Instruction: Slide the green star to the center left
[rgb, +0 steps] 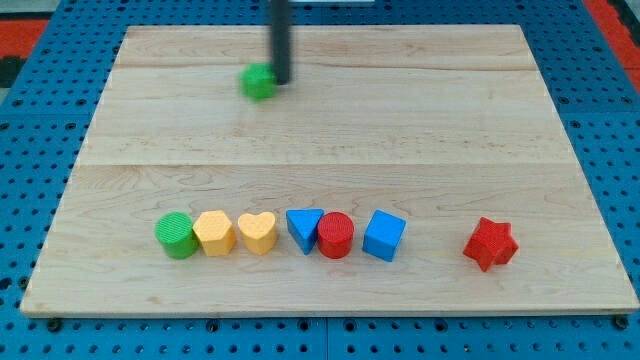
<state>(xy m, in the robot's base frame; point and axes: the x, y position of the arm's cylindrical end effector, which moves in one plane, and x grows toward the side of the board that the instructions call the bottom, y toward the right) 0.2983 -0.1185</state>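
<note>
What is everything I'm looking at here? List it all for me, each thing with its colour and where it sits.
Wooden board: one, pale wood, fills most of the view.
Pegboard: one, blue, under the board.
Green star: one, green and blurred, near the view's top, left of middle.
Green cylinder: one, left end of the bottom row.
Yellow hexagon: one, touching the cylinder's right.
Yellow heart: one, next along.
Blue triangle: one, next along.
Red cylinder: one, against the triangle.
Blue cube: one, next along.
Red star: one, apart, bottom right.
My tip: one, dark rod, at the green star's right edge.
</note>
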